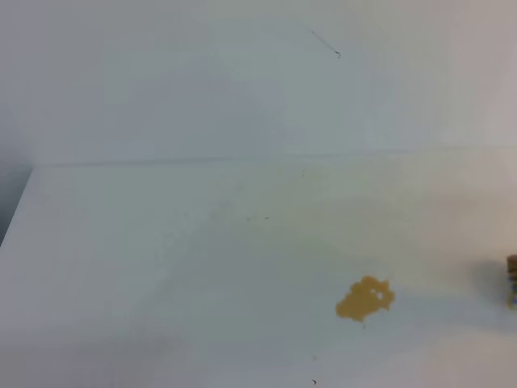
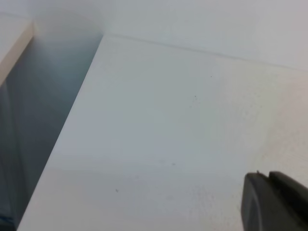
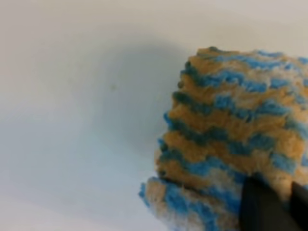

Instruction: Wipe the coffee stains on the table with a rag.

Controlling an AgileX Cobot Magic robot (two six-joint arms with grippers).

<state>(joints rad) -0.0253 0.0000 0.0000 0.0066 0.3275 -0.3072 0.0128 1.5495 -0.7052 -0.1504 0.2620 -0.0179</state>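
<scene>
Counter (image 1: pixel 161 267): we see a wide white top, its left edge dropping into a dark gap and its far edge meeting the pale wall (image 1: pixel 242 81). Open room lies left of and beyond the spill; we judge a sweep leftward has plenty of space before that drop.

Rag (image 3: pixel 231 139): striped blue, tan and white, bunched and filling the right part of the right wrist view; only a scrap shows at the right border of the high view, apart from the spill. Risk, as we judge it: a bunched cloth may smear rather than soak, or slip free mid-stroke.

Coffee stain (image 1: pixel 365 299): amber blotch, right of centre, untouched.

Right end effector (image 3: pixel 272 207): dark fingers at the rag's lower edge; we cannot tell whether they pinch it.

Left end effector (image 2: pixel 274 202): only a dark corner shows over bare counter; its opening we cannot tell.
</scene>
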